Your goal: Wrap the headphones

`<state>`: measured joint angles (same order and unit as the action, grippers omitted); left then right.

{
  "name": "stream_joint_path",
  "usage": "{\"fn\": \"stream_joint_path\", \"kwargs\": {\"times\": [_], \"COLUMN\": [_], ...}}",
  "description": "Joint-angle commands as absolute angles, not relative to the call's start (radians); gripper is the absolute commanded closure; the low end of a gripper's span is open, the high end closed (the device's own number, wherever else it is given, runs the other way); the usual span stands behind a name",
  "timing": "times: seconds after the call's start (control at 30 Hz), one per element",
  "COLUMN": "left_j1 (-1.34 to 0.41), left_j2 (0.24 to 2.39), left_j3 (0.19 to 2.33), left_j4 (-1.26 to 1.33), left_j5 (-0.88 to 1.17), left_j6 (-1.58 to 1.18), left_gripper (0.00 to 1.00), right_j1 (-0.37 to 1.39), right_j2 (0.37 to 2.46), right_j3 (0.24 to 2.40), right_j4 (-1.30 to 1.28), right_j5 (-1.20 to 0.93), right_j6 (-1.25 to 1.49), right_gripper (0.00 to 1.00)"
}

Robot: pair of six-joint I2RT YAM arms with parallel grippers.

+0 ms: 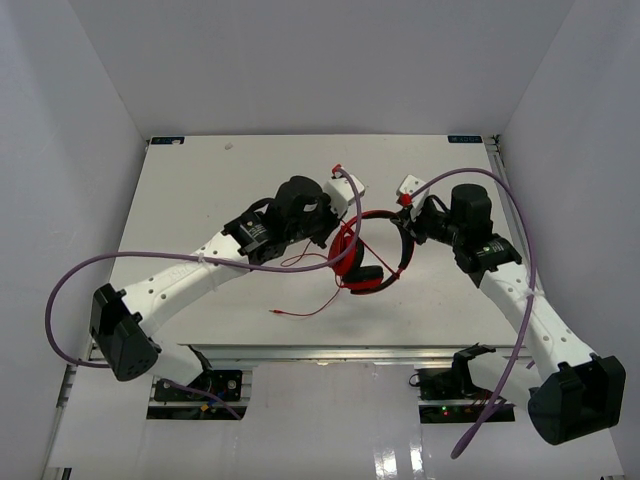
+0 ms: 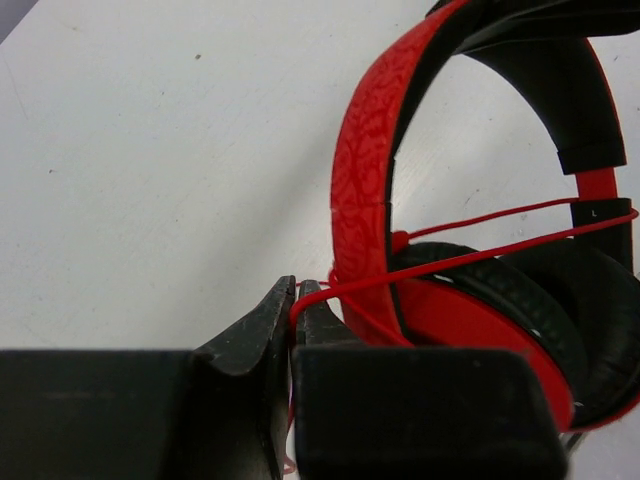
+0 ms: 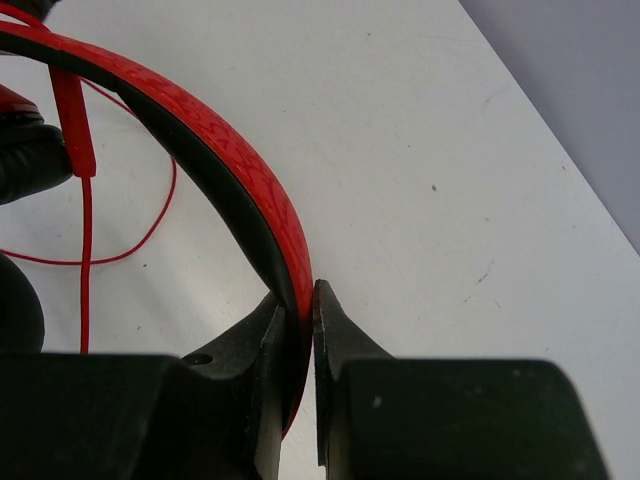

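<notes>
The red headphones (image 1: 368, 258) with black ear pads are held up at the middle of the table. My right gripper (image 3: 298, 300) is shut on the red headband (image 3: 230, 150), at its right side in the top view (image 1: 405, 222). My left gripper (image 2: 296, 297) is shut on the thin red cable (image 2: 500, 247), right beside the headband (image 2: 362, 170). In the left wrist view the cable runs across the ear cups (image 2: 490, 320). Its loose end (image 1: 310, 308) trails on the table in front of the headphones, ending in a plug (image 1: 274, 312).
The white table (image 1: 200, 190) sits between grey walls. Thick purple robot cables (image 1: 80, 285) (image 1: 520, 230) loop at the left and over the right arm. The table's front edge (image 1: 330, 350) lies just below the cable's plug.
</notes>
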<state>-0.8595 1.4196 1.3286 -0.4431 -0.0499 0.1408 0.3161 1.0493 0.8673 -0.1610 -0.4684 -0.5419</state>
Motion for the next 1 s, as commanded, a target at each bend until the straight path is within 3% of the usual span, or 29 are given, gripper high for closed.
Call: {"fn": "stream_joint_path", "kwargs": {"times": [0.0,0.33,0.97], "left_j1": [-0.803,-0.753,-0.720], "left_j2": [1.350,1.200,1.325], "left_j3": [1.280,1.031,0.719], "left_j4": [-0.311,-0.148,0.361], "left_j5": [-0.101,-0.003,0.313], "left_j6": [0.158,0.040,-0.257], "left_gripper": [0.81,0.71,0.72], "right_j1": [0.302,0.219,-0.025], "right_j2": [1.008,1.100,1.234], "right_j3": [0.864,0.988,1.076], "right_j4": [-0.228,-0.230,0.031], "right_j5": [-0.598,-0.807,-1.106], "right_j6": [-0.548,-0.269,0.216], "right_gripper": [0.92,0.92,0.92]}}
